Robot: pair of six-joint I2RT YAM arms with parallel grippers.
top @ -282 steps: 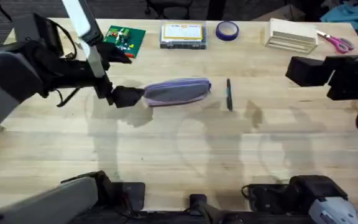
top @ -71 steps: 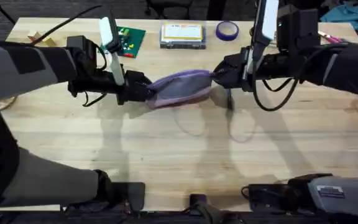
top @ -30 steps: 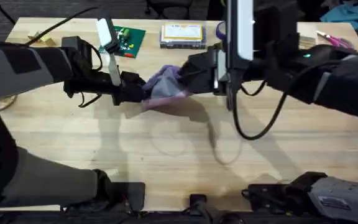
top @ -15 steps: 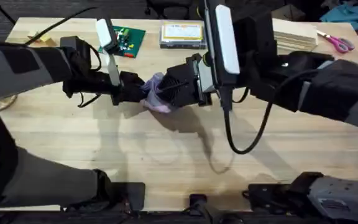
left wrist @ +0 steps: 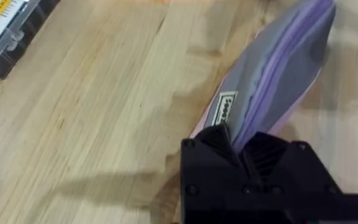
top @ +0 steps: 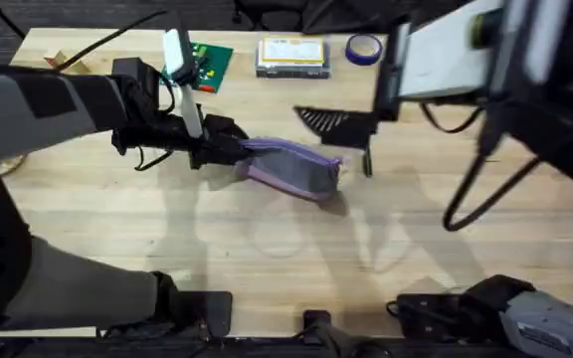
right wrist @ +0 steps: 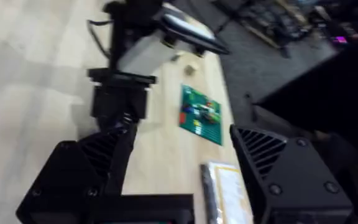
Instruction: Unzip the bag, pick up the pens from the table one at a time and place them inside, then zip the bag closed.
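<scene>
One bag [top: 291, 167] lies mid-bench, its end pinched by the left claw [top: 229, 151], while the right claw [top: 331, 120] hangs wide and empty above, so unzipping looks done and the pen [top: 367, 159] beside it awaits pickup.

Grey-sleeved arms, black cables, white links, and black ribbed pincer fingers [right wrist: 272, 168].

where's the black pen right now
In the overhead view the pen lies on the table just right of the purple bag, under the raised right gripper.
</scene>
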